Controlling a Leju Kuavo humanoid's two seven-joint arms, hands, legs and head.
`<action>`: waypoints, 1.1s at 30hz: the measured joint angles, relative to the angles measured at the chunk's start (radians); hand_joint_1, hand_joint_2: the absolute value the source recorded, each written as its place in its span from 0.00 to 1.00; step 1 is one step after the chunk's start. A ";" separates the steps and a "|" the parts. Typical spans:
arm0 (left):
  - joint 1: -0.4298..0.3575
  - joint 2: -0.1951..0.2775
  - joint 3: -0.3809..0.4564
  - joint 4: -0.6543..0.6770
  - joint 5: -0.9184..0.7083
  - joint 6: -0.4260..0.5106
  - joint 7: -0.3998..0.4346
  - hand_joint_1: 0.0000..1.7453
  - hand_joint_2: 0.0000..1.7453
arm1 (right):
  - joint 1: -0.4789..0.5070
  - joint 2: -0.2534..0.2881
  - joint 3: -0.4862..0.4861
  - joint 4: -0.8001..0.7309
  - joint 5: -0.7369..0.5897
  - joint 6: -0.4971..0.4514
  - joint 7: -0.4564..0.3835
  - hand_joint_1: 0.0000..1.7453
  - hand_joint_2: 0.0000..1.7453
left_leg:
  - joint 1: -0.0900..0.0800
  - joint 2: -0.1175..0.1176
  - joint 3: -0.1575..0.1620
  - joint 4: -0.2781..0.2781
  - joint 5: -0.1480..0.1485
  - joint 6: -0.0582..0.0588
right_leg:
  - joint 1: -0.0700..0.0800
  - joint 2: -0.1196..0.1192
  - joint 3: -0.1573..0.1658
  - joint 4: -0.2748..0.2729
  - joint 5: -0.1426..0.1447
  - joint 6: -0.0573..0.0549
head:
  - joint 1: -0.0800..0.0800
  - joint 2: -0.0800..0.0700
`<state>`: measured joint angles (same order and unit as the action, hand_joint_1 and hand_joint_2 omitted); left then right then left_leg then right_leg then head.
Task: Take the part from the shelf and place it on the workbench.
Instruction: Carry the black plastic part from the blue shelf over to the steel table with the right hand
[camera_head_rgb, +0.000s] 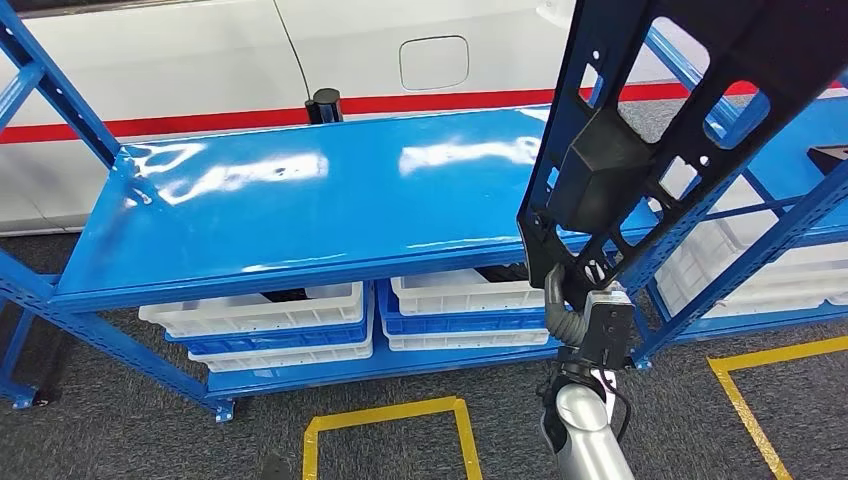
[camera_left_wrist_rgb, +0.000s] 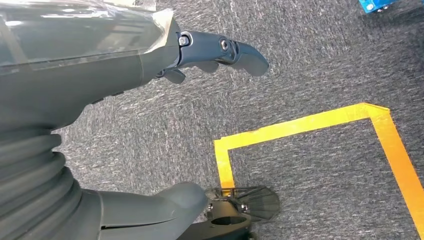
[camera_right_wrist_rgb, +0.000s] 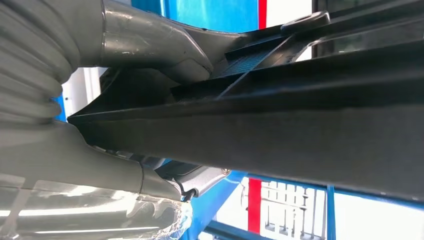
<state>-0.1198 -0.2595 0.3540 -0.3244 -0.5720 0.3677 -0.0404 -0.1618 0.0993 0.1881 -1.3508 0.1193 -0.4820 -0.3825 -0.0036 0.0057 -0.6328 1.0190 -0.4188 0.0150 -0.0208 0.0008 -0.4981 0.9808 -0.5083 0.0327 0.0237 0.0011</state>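
Observation:
A long black plastic part (camera_head_rgb: 640, 130) with cut-out holes and a boxy block on it stands tilted in the head view, reaching from the top right down to my right hand (camera_head_rgb: 575, 300). That hand grips its lower end, just in front of the blue shelf. In the right wrist view the part (camera_right_wrist_rgb: 280, 120) runs across the picture as a dark ribbed panel, with the thumb (camera_right_wrist_rgb: 155, 45) pressed on one face and the other fingers under it. My left hand (camera_left_wrist_rgb: 150, 65) hangs over grey carpet, fingers (camera_left_wrist_rgb: 230, 52) apart and holding nothing.
A blue metal shelf (camera_head_rgb: 300, 200) with a bare glossy top stands ahead, white bins (camera_head_rgb: 270, 320) on its lower level. A second blue rack (camera_head_rgb: 780, 220) with white bins stands at the right. Yellow tape squares (camera_head_rgb: 390, 415) mark the grey carpet. A white vehicle body (camera_head_rgb: 300, 50) with a red stripe stands behind.

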 joint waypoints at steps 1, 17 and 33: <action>0.001 0.000 0.000 0.000 0.000 0.000 0.000 0.00 1.00 | 0.001 0.000 0.000 -0.002 0.000 0.000 0.000 1.00 1.00 | 0.002 -0.002 -0.015 0.034 -0.031 -0.006 | -0.004 -0.001 -0.005 -0.001 0.007 -0.011 | -0.002 0.000; 0.005 0.002 -0.012 -0.001 -0.011 -0.010 0.001 0.00 1.00 | 0.021 -0.004 -0.001 -0.021 -0.001 -0.018 0.002 1.00 1.00 | 0.014 -0.003 0.073 -0.030 -0.034 0.030 | 0.003 -0.002 -0.115 0.110 -0.005 0.011 | 0.000 0.000; -0.001 0.009 -0.035 0.000 -0.011 -0.023 0.008 0.00 1.00 | 0.048 -0.013 -0.011 -0.046 -0.010 -0.007 -0.015 1.00 1.00 | 0.006 -0.006 -0.029 0.058 -0.043 -0.013 | -0.003 -0.002 -0.016 0.001 0.022 -0.020 | -0.004 0.000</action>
<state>-0.1211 -0.2503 0.3188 -0.3249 -0.5829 0.3448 -0.0329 -0.1139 0.0859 0.1773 -1.3965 0.1088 -0.4894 -0.3979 0.0024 -0.0002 -0.6617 1.0770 -0.4614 0.0023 -0.0234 -0.0015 -0.5140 0.9817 -0.4864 0.0123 0.0202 0.0011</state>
